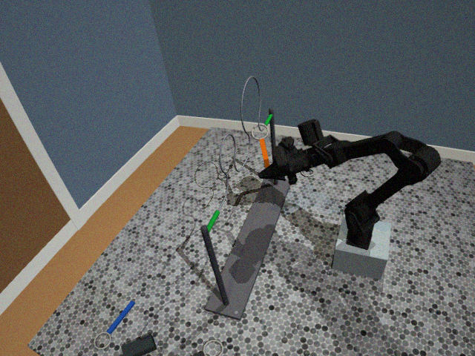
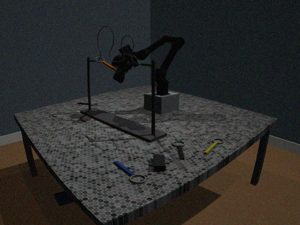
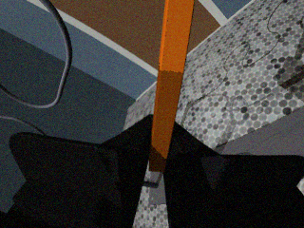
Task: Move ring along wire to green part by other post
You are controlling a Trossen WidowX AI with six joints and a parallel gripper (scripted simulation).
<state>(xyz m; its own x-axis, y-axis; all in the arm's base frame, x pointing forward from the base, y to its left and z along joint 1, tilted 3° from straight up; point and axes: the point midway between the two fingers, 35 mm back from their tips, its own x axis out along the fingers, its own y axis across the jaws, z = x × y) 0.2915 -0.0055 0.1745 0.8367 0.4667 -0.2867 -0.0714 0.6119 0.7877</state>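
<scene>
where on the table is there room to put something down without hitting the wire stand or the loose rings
Open patches: the right side of the table, between the grey pedestal and the yellow-handled ring; and the near-left area, between the stand's base plate and the blue-handled ring. Crowded: the front edge, where the dark block and black-handled ring lie, and around the gripper holding the orange handle.

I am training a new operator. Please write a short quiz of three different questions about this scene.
1. True or false: the black parallel-jaw gripper is shut on the orange handle.
2. The metal ring is nearest to which part? A) green wire section by the far post B) green section by the near post C) dark base plate
3. Fill in: a loose ring with a ___ handle lies near the table's right edge.

Key: 1 true; 2 A; 3 yellow.
</scene>
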